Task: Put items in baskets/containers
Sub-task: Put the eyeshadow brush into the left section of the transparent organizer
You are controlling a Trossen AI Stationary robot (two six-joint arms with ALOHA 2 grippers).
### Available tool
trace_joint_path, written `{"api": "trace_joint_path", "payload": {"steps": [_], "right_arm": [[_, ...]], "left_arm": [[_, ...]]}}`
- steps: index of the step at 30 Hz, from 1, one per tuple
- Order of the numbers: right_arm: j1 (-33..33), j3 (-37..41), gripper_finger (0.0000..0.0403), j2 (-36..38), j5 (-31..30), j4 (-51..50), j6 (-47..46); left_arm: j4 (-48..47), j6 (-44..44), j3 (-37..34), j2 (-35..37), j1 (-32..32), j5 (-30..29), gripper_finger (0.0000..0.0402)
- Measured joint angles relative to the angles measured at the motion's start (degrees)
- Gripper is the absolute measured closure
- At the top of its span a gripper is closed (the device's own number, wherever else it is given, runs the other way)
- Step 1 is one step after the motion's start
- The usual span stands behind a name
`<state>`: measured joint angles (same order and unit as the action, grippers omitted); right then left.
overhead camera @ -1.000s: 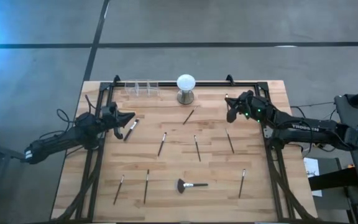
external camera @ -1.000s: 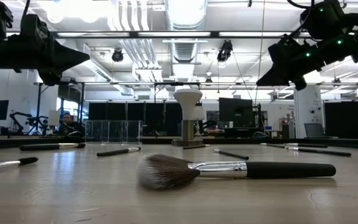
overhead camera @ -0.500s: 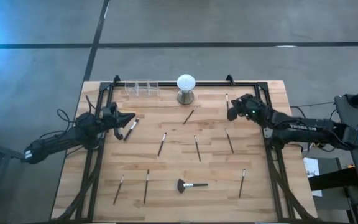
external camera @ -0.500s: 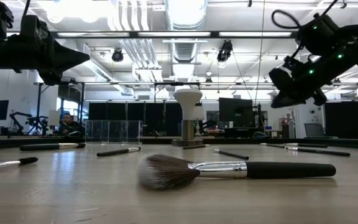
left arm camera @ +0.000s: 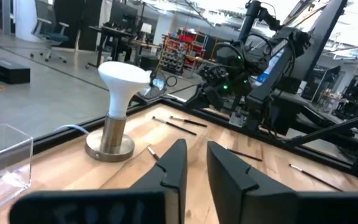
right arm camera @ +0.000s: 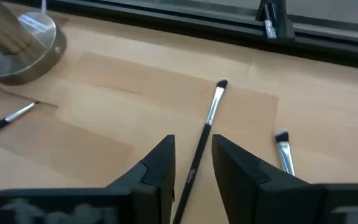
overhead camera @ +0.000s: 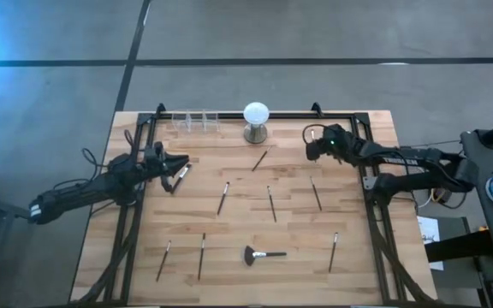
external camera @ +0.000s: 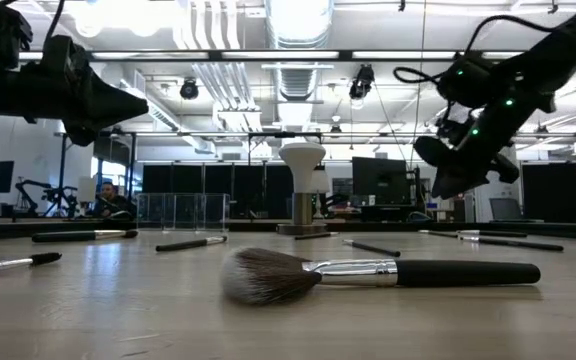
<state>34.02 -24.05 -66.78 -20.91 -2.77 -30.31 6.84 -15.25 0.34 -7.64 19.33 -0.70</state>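
From above, the right gripper (overhead camera: pixel 311 151) hangs over the far right part of the table (overhead camera: pixel 366 257), just beside a slim brush (overhead camera: pixel 312 135) that lies close to the far rail with its length running roughly from the far edge toward the near edge; the three clear cups (overhead camera: pixel 194 122) stand in a row at the far left, with the white globe (overhead camera: pixel 256 114) between them and this gripper, so the cups are well apart from it. The left gripper (overhead camera: pixel 178 161) waits on the left, near another brush (overhead camera: pixel 179 178) and closer to the cups. The fan brush (overhead camera: pixel 262 253) lies near the front edge, far from both. From table height, the right gripper (external camera: pixel 446 178) hangs above the wood, not touching it, tilted downward. In the left wrist view, the left gripper (left arm camera: pixel 194 169) shows a narrow gap between its fingers and holds nothing. In the right wrist view, the right gripper (right arm camera: pixel 192 167) is parted narrowly and empty, and the brush handle (right arm camera: pixel 202 139) runs straight out between its fingers, bristle tip farthest away; a second brush (right arm camera: pixel 283 150) lies just beside it. I judge the right arm nearer, and aligned with the handle rather than across it.
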Motion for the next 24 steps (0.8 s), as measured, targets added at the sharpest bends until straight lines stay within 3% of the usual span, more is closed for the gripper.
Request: {"api": "trace_joint_path", "payload": {"steps": [7, 13, 19, 24], "right_arm": [[2.2, -4.4, 0.0299, -7.4, 0.7, 0.0, 0.9], [4.4, -9.7, 0.0269, -15.0, 4.5, -0.5, 2.1], [7.6, -15.8, 0.0240, -21.4, 4.5, -9.0, 0.9], [11.1, -17.8, 0.0241, -25.6, 5.0, -9.9, -1.3]], "left_arm": [[0.1, -0.9, 0.0, -0.3, 0.0, -1.9, 0.0314], [0.0, 0.4, 0.0, -0.5, 0.0, -3.1, 0.0312], [-0.1, 1.4, 0.0, -0.9, 0.0, -3.9, 0.0312], [-0.1, 1.9, 0.0, -0.9, 0.0, -3.9, 0.0312]]}}
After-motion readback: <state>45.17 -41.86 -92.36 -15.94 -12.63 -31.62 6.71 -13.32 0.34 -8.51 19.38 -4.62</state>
